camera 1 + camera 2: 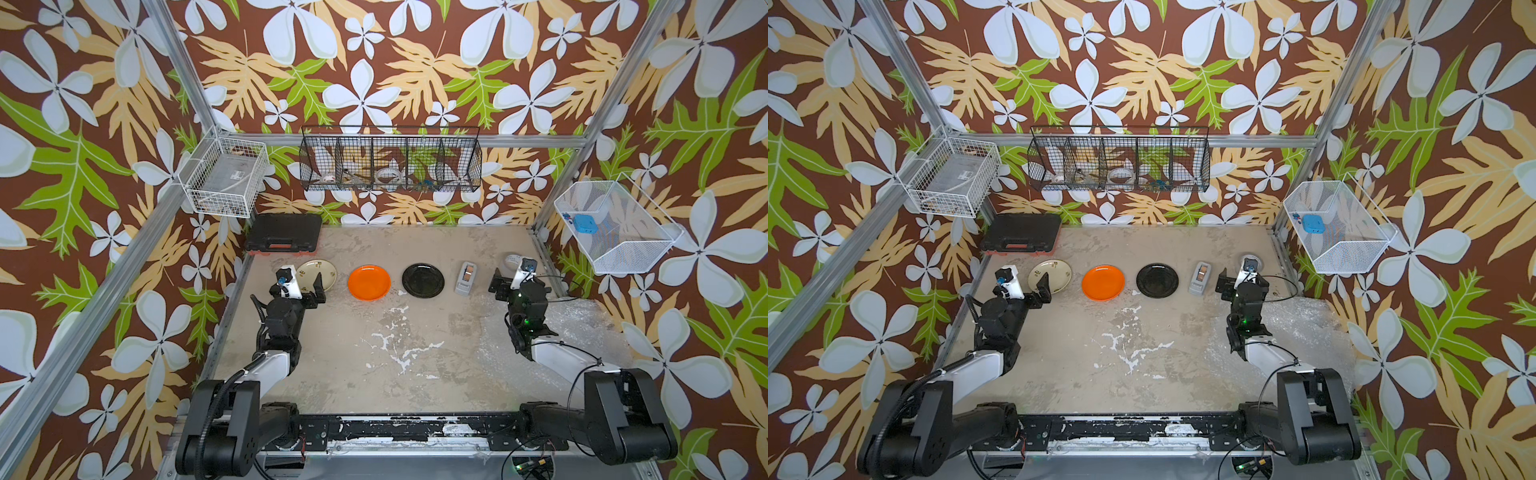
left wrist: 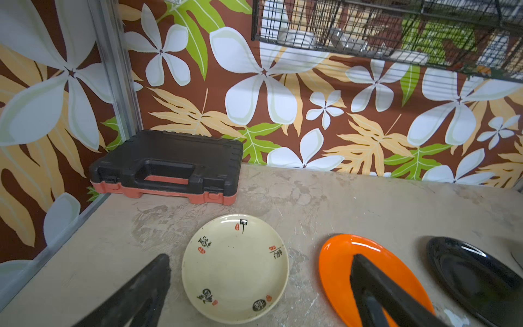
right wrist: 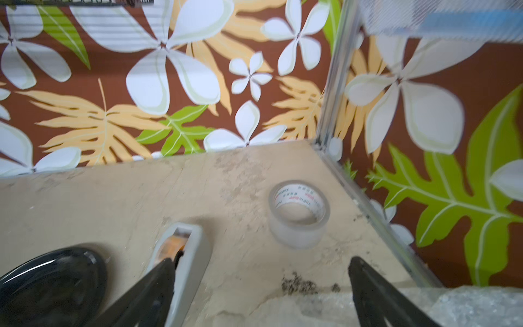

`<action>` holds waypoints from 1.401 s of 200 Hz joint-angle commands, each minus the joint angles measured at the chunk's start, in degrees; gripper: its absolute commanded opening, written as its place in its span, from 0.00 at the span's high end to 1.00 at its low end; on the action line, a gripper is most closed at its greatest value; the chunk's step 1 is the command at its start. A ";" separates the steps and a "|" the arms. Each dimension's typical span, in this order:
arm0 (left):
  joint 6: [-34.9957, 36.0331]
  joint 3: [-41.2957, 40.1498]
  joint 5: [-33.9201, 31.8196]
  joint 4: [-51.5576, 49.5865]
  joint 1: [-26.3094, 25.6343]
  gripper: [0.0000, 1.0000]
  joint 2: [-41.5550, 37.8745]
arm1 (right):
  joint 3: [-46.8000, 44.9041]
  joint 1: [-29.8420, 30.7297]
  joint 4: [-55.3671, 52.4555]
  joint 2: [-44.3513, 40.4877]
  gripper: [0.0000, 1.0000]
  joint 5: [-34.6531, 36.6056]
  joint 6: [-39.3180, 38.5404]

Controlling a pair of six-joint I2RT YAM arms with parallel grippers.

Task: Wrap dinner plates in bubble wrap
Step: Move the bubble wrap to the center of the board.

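**Plates bare, both claws open**

Bubble wrap flat at table's right edge, under right arm. Left gripper and right gripper spread wide, empty. Farther: cream plate, orange plate, black plate face-up, row parallel to far edge.

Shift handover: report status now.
Left gripper open, right gripper open, both empty. Cream plate, orange plate, black plate bare. Bubble wrap untouched, right side. Dispenser beside black plate.
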 commanded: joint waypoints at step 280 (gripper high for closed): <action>-14.43 15.86 20.87 -39.47 -5.81 0.12 3.01 | 16.22 1.51 -55.17 18.29 0.29 -29.61 21.74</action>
